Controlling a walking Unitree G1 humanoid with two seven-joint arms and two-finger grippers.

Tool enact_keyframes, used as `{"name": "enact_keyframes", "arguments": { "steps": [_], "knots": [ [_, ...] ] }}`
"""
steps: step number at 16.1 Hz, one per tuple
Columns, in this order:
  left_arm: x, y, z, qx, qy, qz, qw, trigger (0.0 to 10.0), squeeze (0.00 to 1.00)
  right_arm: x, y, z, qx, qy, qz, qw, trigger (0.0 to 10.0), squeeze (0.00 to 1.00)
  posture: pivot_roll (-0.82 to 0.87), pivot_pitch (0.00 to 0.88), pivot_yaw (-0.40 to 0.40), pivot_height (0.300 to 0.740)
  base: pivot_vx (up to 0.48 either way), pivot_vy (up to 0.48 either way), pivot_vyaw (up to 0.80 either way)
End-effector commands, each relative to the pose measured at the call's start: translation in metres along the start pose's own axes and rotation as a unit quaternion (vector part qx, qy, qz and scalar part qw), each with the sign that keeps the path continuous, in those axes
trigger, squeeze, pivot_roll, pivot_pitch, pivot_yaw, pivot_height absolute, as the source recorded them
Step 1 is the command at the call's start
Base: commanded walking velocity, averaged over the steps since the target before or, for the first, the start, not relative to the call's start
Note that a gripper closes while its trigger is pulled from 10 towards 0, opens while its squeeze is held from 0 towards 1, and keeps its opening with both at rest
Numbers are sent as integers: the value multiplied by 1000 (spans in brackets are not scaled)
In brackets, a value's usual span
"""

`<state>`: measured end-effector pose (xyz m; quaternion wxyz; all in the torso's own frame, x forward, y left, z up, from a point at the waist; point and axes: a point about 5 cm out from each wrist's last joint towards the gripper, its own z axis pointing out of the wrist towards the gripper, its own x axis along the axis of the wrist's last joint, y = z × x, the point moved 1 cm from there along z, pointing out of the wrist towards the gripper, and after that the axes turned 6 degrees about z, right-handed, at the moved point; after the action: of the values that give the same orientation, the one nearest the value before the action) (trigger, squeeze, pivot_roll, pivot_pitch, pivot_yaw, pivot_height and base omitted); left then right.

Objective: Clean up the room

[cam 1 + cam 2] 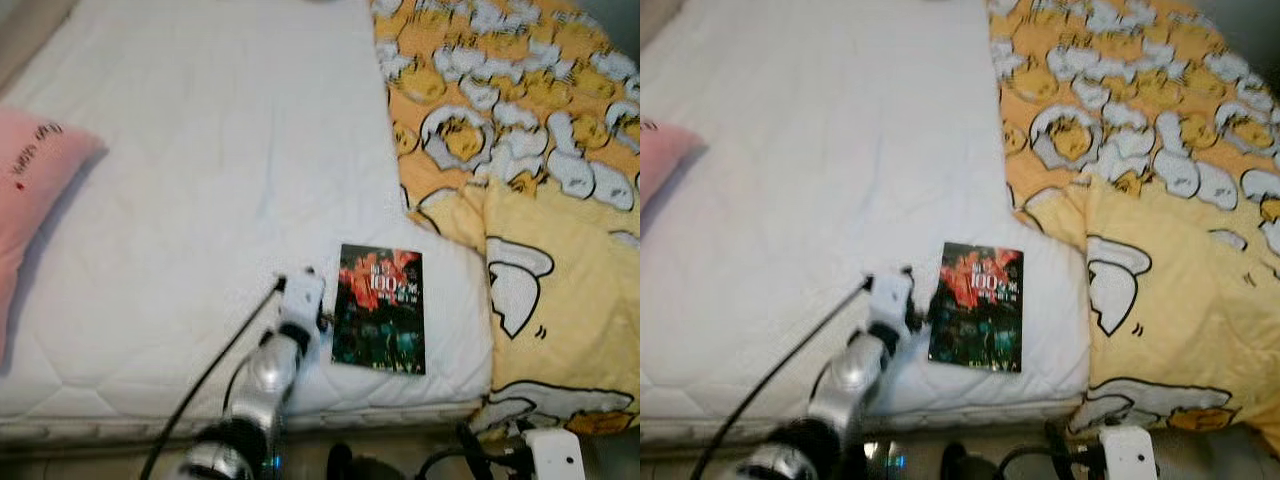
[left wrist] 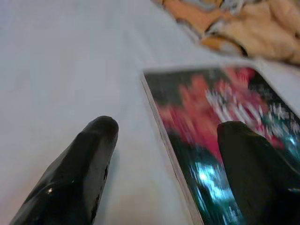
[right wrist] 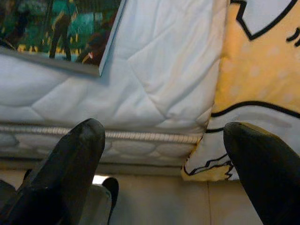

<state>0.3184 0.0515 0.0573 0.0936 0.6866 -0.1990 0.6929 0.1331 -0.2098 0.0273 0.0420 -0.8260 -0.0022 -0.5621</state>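
A book [image 1: 380, 308] with a dark red and green cover lies flat on the white mattress [image 1: 200, 150], near the bed's front edge. My left arm [image 1: 270, 370] reaches up from below to the book's left side. My left gripper [image 2: 169, 126] is open and straddles the book's left edge [image 2: 161, 136]. One finger [image 2: 84, 159] is over the sheet and the other finger [image 2: 248, 159] is over the cover. My right gripper [image 3: 165, 125] is open and empty, low in front of the mattress's side, well to the right of the book.
A yellow patterned duvet [image 1: 520, 130] covers the bed's right side and hangs over the front corner. A pink pillow [image 1: 30, 200] lies at the left. Black cables [image 1: 200, 390] run along my left arm. Floor [image 3: 154, 201] lies below the bed edge.
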Motion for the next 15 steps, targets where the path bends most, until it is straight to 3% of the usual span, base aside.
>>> {"name": "enact_keyframes", "arguments": {
  "steps": [1, 3, 6, 9, 11, 15],
  "knots": [
    [2, 14, -3, -10, 17, -3, 1000, 10000, 0, -5, 2, -8, -3, -17, -6, 1000, 10000, 0, -76, 355, -122, 740, 0, 0, 0],
    [2, 22, -8, -11, 28, -6, 1000, 10000, 0, -6, 1, -7, -2, -17, -7, 1000, 10000, 0, -71, 357, -114, 740, 0, 0, 0],
    [-11, 27, -17, 15, 2, -22, 1000, 10000, 0, -5, -1, -7, -1, -16, -7, 1000, 10000, 0, -70, 355, -109, 740, 0, 0, 0],
    [-7, 32, -15, 5, 8, -18, 1000, 10000, 0, -7, -4, -6, 3, -19, -10, 1000, 10000, 0, -65, 354, -104, 740, 0, 0, 0],
    [-14, 36, -12, 3, -33, -32, 999, 10000, 0, -7, -5, -4, 1, -18, -11, 1000, 10000, 0, -69, 351, -100, 740, 0, 0, 0],
    [-11, 48, -6, -36, -44, -23, 998, 10000, 0, -9, -4, -3, 0, -20, -11, 1000, 10000, 0, -64, 345, -90, 740, 0, 0, 0]
  ]
}}
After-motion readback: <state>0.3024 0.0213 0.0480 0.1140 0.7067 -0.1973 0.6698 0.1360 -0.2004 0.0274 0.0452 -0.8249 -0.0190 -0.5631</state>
